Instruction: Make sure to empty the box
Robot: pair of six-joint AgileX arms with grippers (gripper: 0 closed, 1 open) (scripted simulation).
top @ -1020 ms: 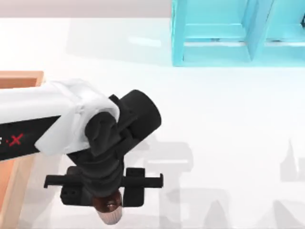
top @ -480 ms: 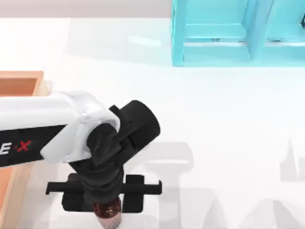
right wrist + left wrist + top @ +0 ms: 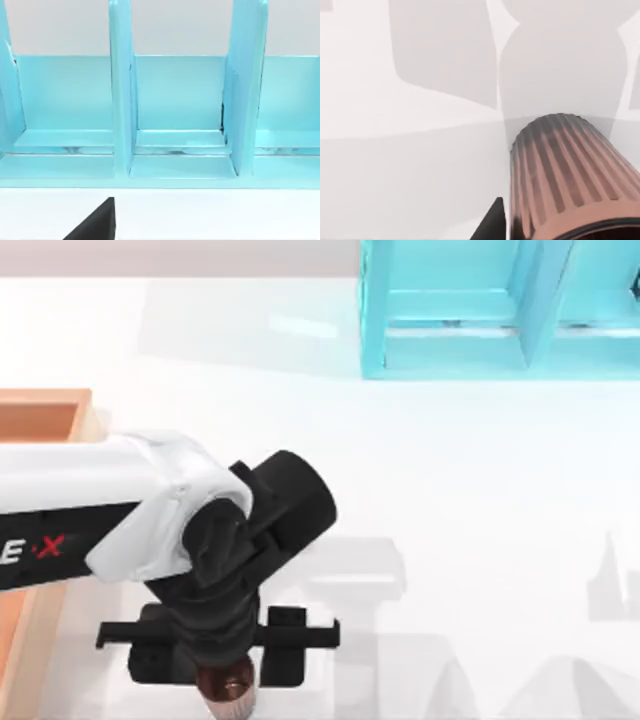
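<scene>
top view: left gripper [image 3: 222, 680] out over the white table [image 3: 480, 490], just beside the box [image 3: 45, 410] on its right-hand side, clamped on a brown ribbed bottle [image 3: 226, 695] whose body pokes out below the black finger bar. box itself at the left edge of the table, light rim and orange floor partly under the white forearm; contents not readable from here. turquoise shelf unit [image 3: 500, 310] far from the box, up at the back right.

left wrist view: ribbed bottle [image 3: 570, 175] close up, copper-brown with dark grooves, leaning over bare table [image 3: 395, 165] — one dark fingertip [image 3: 492, 225] alongside it. hard to say whether touching the surface or hanging just above.

right wrist view: facing the shelf unit [image 3: 175, 115], well away from the box; open compartments, a black sliver of the right gripper [image 3: 97, 222] at the frame's foot, jaw state impossible to tell. right arm parked, by the look of it.

step in hand, as a guess: carrying an item clear of the box — the put-down stage. next move likely calls for opening the fingers without tipping the bottle, then going back to the box for anything left.
</scene>
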